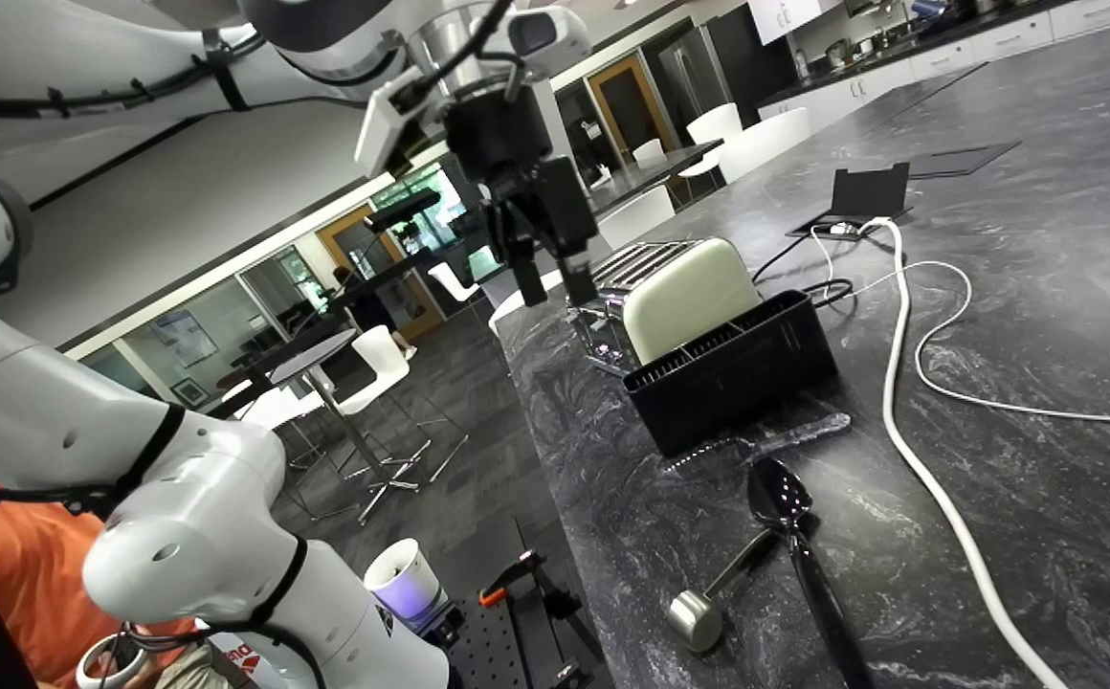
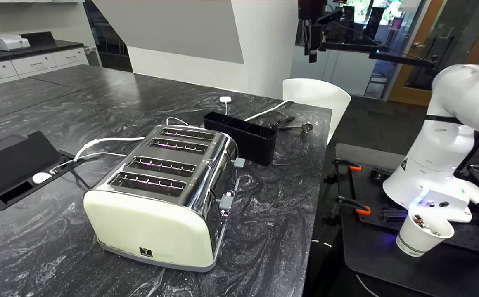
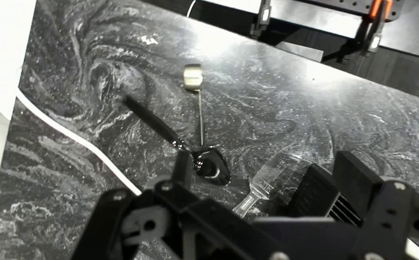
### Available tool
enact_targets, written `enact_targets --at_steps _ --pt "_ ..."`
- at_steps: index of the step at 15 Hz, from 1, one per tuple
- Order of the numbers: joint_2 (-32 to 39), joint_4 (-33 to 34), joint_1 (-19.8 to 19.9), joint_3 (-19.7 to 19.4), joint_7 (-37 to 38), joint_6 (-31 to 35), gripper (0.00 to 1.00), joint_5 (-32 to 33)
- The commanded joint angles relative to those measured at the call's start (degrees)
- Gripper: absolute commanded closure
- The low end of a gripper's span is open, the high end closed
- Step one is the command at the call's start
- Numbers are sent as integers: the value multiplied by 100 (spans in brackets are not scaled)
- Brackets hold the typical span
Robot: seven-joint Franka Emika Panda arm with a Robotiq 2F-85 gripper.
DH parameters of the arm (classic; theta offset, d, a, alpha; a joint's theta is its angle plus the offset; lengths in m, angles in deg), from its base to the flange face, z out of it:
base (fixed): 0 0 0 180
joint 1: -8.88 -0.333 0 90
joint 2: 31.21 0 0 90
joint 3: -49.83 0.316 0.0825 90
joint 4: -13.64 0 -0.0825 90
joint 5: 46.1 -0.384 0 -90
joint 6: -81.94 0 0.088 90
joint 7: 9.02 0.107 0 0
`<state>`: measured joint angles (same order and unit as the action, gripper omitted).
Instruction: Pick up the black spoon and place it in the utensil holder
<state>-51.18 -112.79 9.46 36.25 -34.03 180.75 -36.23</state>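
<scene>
The black spoon [image 1: 781, 498] lies on the dark counter beside the utensil holder; in the wrist view its glossy bowl [image 3: 212, 168] shows near the left fingertip, handle pointing up and left. In an exterior view the spoon [image 2: 285, 121] is partly hidden behind the holder. The utensil holder [image 1: 737, 383] is a black rectangular bin with a slotted top, upright; it also shows in an exterior view [image 2: 243, 140] and in the wrist view [image 3: 314, 191], partly behind the right finger. My gripper [image 1: 555, 285] is high above the counter, fingers apart [image 3: 267, 164], empty.
A metal scoop [image 3: 193, 77] touches or nearly touches the spoon's neck with its handle. A clear plastic utensil [image 3: 262, 186] lies between spoon and holder. A cream toaster [image 2: 148, 225] stands against the holder's far side. A white cable [image 1: 899, 411] runs across the counter.
</scene>
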Motion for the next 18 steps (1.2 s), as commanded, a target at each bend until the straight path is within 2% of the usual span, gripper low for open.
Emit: enact_targets --at_steps 1,3,4,5,10,11,13,15,18 --pt "736 270 122 -507 -1580 778 0 -279" --pt "1090 288 243 -595 -2084 1030 0 -529" --pt "1172 296 372 -446 -1770 1004 0 -297" --pt "862 77 442 -402 -1804 977 0 -383" --pt "1172 206 506 -300 -1791 999 0 -367" --pt "1199 150 510 -353 -2296 998 0 -459" --pt "1211 -101 559 -351 -3028 1429 0 -248" --pt "1335 -276 625 -403 -3833 1749 0 -338" --pt "1726 -498 799 -438 -4895 2611 0 -405"
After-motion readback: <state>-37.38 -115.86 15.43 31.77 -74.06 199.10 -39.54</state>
